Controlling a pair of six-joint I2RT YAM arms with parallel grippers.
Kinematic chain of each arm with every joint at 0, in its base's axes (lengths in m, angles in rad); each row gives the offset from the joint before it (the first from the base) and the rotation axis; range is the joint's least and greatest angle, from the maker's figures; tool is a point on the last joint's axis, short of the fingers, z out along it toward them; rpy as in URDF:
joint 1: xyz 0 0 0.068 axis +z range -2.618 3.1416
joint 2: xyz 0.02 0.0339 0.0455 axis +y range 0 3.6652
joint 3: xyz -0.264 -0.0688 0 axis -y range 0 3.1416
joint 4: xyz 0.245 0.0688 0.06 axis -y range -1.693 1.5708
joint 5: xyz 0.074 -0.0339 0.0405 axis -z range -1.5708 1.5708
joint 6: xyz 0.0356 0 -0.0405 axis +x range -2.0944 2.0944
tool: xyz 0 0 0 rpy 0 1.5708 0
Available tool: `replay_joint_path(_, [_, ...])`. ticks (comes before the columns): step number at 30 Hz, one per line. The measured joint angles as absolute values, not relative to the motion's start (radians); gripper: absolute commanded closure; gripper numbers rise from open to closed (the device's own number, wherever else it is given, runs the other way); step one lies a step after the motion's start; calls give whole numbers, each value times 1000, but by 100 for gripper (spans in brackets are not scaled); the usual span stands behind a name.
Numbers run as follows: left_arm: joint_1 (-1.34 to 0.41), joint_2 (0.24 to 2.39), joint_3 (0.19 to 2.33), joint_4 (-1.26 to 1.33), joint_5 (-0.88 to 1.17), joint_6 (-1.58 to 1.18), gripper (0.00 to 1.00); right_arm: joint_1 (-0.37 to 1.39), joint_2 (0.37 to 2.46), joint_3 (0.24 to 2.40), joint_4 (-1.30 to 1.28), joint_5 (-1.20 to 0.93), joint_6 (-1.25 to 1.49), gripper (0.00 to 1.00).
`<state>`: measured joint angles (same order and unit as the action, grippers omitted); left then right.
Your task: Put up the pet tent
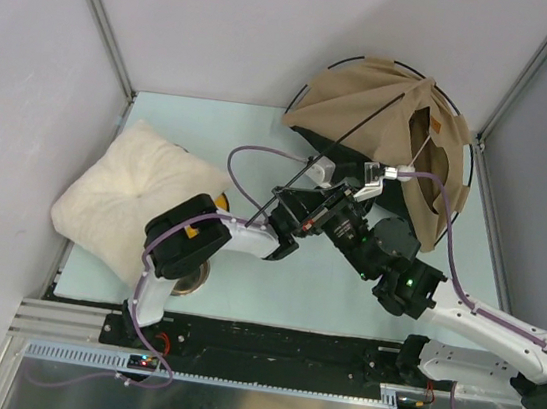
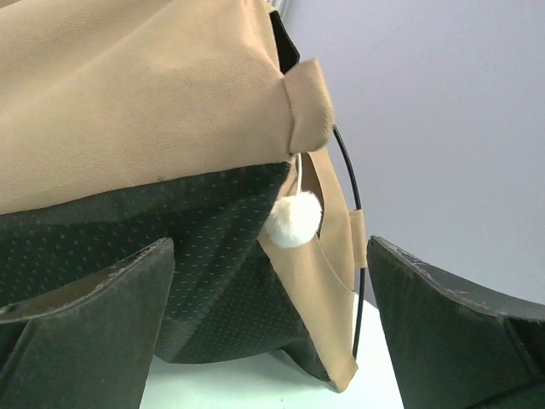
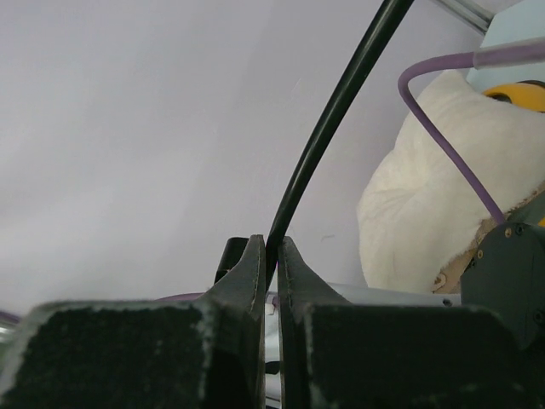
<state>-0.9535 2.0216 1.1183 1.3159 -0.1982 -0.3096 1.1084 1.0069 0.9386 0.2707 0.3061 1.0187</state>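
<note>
Padded dark fingers (image 2: pixel 85 324) of the left tool (image 2: pixel 268 251) fill both lower corners of the left wrist view, wide apart with nothing between them. Beyond, across the upper left and centre, hangs the pet tent (image 2: pixel 136 102): tan fabric above, black dotted lining beneath, a white pom-pom (image 2: pixel 294 219) dangling at centre, a thin black hoop (image 2: pixel 352 179) curving down its right edge. Pale tabletop (image 2: pixel 255 388) shows at the bottom.

Right wrist view: the right tool (image 3: pixel 269 256), lower centre, is pinched together on a black pole (image 3: pixel 335 111) that bends away toward the upper right. A cream pillow (image 3: pixel 417 213) and a purple cable (image 3: pixel 443 153) sit at the right.

From the top camera, the tent lies slumped in the upper right, over the tabletop's far right corner. A straight pole runs from its top down to the overlapping wrists at centre, and the pillow is at the left.

The tent looks unraised, so the step in hand appears to be working the held pole into place. Doing it well likely means a firm clamp, a push along the pole's own line rather than across it, and a slow pace so the bent pole cannot spring free. The open tool should take the hem beside the hoop, not the pom-pom, to steady the cloth.
</note>
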Motion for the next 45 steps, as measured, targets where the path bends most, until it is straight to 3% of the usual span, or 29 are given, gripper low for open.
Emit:
replay_joint_path(6, [-965,2022,1125,1316,-211,-242,4,1108,1007,939,271,303,1021,100])
replay_joint_path(32, [-922,2022,1269,1318,-202,-223,43,1084,1025,939,271,263,1044,100])
replay_joint_path(45, [-918,2063,1287,1319,-194,-218,41,1084,1032,939,278,257,1047,100])
